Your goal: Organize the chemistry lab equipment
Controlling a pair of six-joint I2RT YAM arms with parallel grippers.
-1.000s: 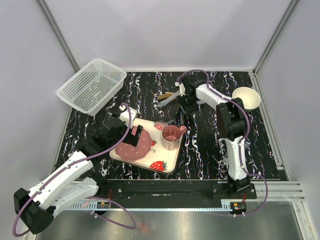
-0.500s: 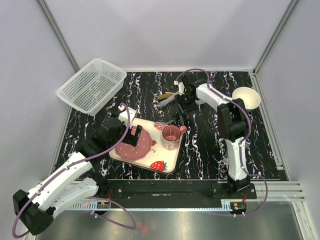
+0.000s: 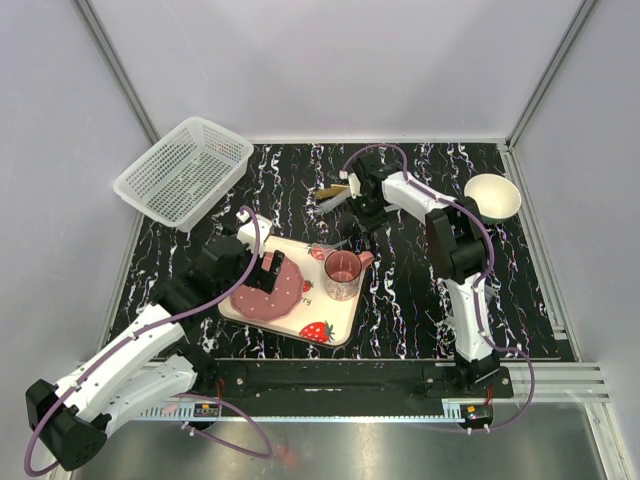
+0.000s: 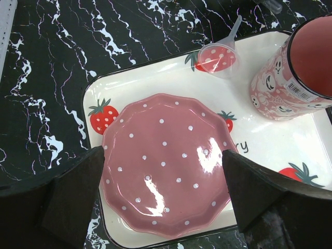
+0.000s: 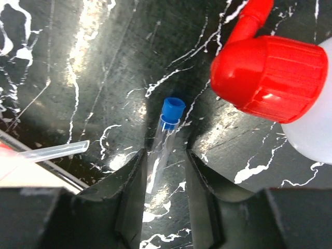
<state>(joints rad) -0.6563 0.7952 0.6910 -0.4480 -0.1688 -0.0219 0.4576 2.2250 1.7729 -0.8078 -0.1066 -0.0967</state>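
In the right wrist view a thin clear tube [image 5: 162, 140] with a blue cap lies flat on the black marbled table. My right gripper [image 5: 165, 155] is open, with one finger on each side of the tube. The tube rests near the left finger. The translucent bottle with the red cap [image 5: 270, 78] lies just beyond, to the right. The stem of a clear funnel shows to the left. The tan wooden tool [image 3: 330, 191] lies left of my right gripper [image 3: 362, 212]. My left gripper [image 4: 162, 158] is open and empty over the pink plate [image 4: 155, 124]. The small clear funnel [image 4: 220, 52] lies on the tray.
The strawberry-print tray [image 3: 340, 318] holds the pink plate and the pink cup [image 3: 342, 273] at table centre. A pale perforated basket [image 3: 185, 170] stands at back left; no other rack shows. A white bowl [image 3: 492, 196] sits at back right.
My right gripper has shifted slightly left along the back of the table. The left arm has not moved.
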